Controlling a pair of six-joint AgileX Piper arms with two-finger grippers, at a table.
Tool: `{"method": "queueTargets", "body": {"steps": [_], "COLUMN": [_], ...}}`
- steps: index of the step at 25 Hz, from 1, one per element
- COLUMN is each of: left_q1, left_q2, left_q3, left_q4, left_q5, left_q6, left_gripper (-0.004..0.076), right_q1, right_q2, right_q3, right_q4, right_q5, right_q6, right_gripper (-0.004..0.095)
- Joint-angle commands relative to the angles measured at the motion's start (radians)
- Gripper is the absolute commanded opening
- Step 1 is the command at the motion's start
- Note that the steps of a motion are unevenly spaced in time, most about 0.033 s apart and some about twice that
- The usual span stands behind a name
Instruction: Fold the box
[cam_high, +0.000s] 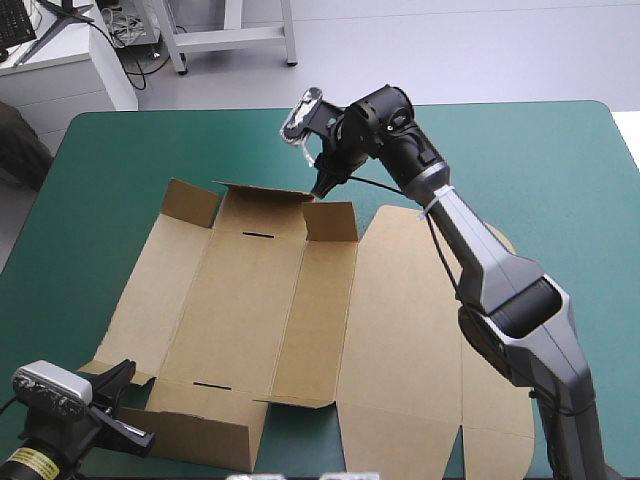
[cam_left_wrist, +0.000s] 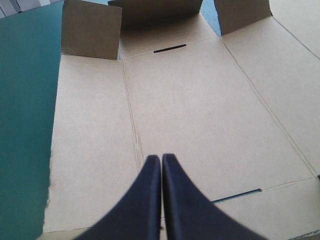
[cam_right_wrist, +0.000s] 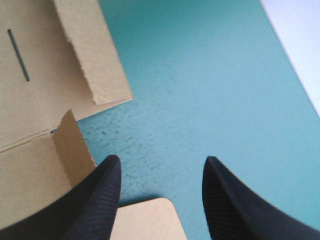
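Your box (cam_high: 250, 300) is plain brown board, matt and a little fibrous, with ragged cut edges (clearest by the right gripper (cam_right_wrist: 161, 165)). The cover (cam_high: 520, 160) is matt and faintly mottled, and you'll see that gripper's black fingers (cam_right_wrist: 97, 200) carry a fine ribbed grain, dull not glossy.

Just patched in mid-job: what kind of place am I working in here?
Probably a robot lab bench: a table with a teal-green cover, a brown box lying mostly flat, and the left tool and right tool at it.
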Motion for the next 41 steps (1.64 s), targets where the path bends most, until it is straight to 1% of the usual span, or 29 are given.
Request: {"method": "queueTargets", "body": {"steps": [1, 5, 8, 9, 11, 15, 17, 18, 20, 21, 22, 23, 24, 27, 31, 34, 41], "left_q1": [-0.004, -0.004, -0.004, -0.004, -0.004, -0.004, -0.004, -0.004, -0.004, -0.004, -0.004, -0.004, -0.004, -0.004, -0.004, -0.004, -0.004], "left_q2": [0.014, 0.014, 0.014, 0.014, 0.014, 0.014, 0.014, 0.014, 0.014, 0.014, 0.014, 0.014, 0.014, 0.014, 0.014, 0.014, 0.014], "left_q3": [-0.023, -0.023, -0.023, -0.023, -0.023, -0.023, -0.023, -0.023, -0.023, -0.023, -0.023, -0.023, -0.023, -0.023, -0.023, -0.023, -0.023], "left_q4": [-0.004, -0.004, -0.004, -0.004, -0.004, -0.004, -0.004, -0.004, -0.004, -0.004, -0.004, -0.004, -0.004, -0.004, -0.004, -0.004, -0.004], "left_q5": [-0.072, -0.072, -0.072, -0.072, -0.072, -0.072, -0.072, -0.072, -0.072, -0.072, -0.072, -0.072, -0.072, -0.072, -0.072, -0.072, -0.072], "left_q6": [-0.005, -0.005, -0.005, -0.005, -0.005, -0.005, -0.005, -0.005, -0.005, -0.005, -0.005, -0.005, -0.005, -0.005, -0.005, -0.005, -0.005], "left_gripper": [-0.001, -0.001, -0.001, -0.001, -0.001, -0.001, -0.001, -0.001, -0.001, -0.001, -0.001, -0.001, -0.001, -0.001, -0.001, -0.001, 0.0001], "right_q1": [-0.004, -0.004, -0.004, -0.004, -0.004, -0.004, -0.004, -0.004, -0.004, -0.004, -0.004, -0.004, -0.004, -0.004, -0.004, -0.004, -0.004], "right_q2": [-0.172, -0.32, -0.439, -0.529, -0.621, -0.797, -0.923, -1.013, -1.125, -1.192, -1.288, -1.326, -1.415, -1.587, -1.708, -1.78, -1.884], "right_q3": [0.013, 0.123, 0.229, 0.308, 0.401, 0.602, 0.758, 0.867, 1.022, 1.131, 1.269, 1.323, 1.452, 1.677, 1.825, 1.89, 1.988], "right_q4": [-0.079, -0.09, -0.099, -0.113, -0.117, -0.109, -0.103, -0.101, -0.099, -0.094, -0.079, -0.069, -0.048, -0.031, -0.005, 0.0, -0.001], "right_q5": [0.01, 0.01, 0.01, 0.01, 0.01, 0.009, -0.015, -0.051, -0.112, -0.16, -0.231, -0.265, -0.331, -0.445, -0.504, -0.534, -0.54], "right_q6": [0.109, 0.18, 0.211, 0.243, 0.27, 0.315, 0.346, 0.375, 0.412, 0.436, 0.448, 0.454, 0.465, 0.504, 0.521, 0.521, 0.525], "right_gripper": [0.0427, 0.0295, 0.0157, 0.0074, -0.0017, -0.0018, -0.0018, -0.0018, -0.0018, -0.0018, -0.0018, -0.0018, -0.0017, -0.0018, -0.0018, -0.0018, -0.0018]}}
